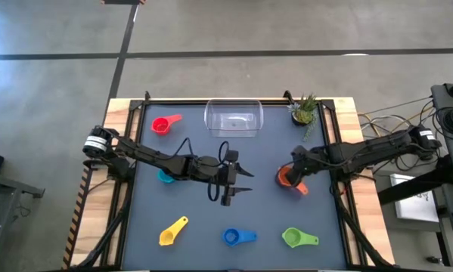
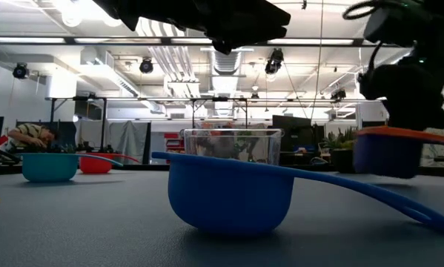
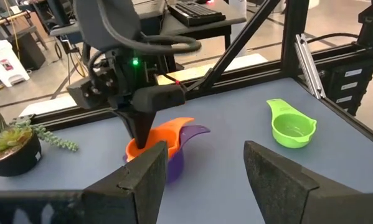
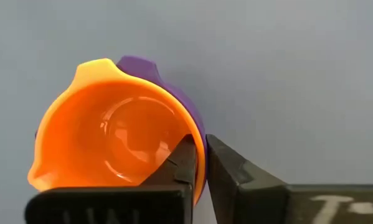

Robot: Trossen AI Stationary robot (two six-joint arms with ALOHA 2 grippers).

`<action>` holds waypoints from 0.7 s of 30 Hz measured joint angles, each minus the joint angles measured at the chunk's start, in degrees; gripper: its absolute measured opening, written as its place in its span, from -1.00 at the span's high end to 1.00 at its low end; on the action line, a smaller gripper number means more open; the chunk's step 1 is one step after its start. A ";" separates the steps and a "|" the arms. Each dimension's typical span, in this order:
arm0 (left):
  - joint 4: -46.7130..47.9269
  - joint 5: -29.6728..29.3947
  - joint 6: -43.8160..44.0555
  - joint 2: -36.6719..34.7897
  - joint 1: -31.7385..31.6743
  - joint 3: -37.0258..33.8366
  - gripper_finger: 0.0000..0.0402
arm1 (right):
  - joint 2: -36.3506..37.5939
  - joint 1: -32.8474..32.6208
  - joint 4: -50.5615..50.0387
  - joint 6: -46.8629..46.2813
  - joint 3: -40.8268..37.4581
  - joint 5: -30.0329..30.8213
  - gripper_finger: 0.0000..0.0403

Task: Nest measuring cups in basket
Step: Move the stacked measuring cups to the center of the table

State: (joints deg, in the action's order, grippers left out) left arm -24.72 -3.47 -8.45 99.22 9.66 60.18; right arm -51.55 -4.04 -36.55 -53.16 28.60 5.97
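My right end effector (image 4: 198, 163) is clamped on the orange cup's (image 4: 118, 134) rim, nested in the purple cup (image 4: 174, 93); basket (image 1: 234, 119) upper centre. Left end effector (image 1: 237, 181), fingers apart, waits mid-desk.

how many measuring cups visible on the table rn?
7. Red plastic scoop beside the clear plastic bin; teal under the left arm; orange nested in purple, pinched by the right gripper; yellow, blue, green along the near edge.

Even, bright light comes from ceiling lamps (image 2: 146, 65). Glare sits inside the orange cup (image 4: 121, 134). The blue cup (image 2: 231, 194) looks soft up close.
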 joint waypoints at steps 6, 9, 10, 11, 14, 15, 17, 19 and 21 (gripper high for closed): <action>4.43 -2.14 0.61 -2.82 -0.07 0.00 0.04 | -2.18 3.98 3.16 6.02 3.64 0.05 0.94; 8.69 -4.67 1.98 -5.24 -0.08 -0.27 0.04 | -5.85 6.48 5.41 10.00 6.55 0.03 0.95; 8.83 -4.69 2.47 -6.40 -0.07 -0.99 0.04 | -7.62 7.30 6.05 11.54 7.74 -0.06 0.95; 8.18 -4.61 2.76 -7.94 0.07 -2.32 0.04 | -9.67 8.04 6.40 13.15 9.14 -0.42 0.95; 3.46 -4.86 4.16 -13.18 0.43 -8.69 0.06 | -16.67 9.76 8.06 18.37 14.17 -2.12 0.95; 1.83 -4.89 5.34 -15.30 0.47 -11.48 0.07 | -19.11 10.05 8.68 20.17 16.10 -2.78 0.95; -2.16 -5.01 7.81 -20.13 0.42 -17.47 0.10 | -23.61 10.50 9.04 23.70 20.26 -4.15 0.95; -5.35 -6.17 10.22 -25.28 0.36 -23.09 0.12 | -27.80 10.59 8.92 26.80 24.49 -5.17 0.95; -6.19 -7.62 12.37 -30.14 0.43 -27.75 0.15 | -31.56 10.64 9.00 29.53 28.65 -6.40 0.95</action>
State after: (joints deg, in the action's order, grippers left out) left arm -30.91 -11.09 3.92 69.07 10.09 32.43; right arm -83.11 6.60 -27.56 -23.63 57.24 -0.42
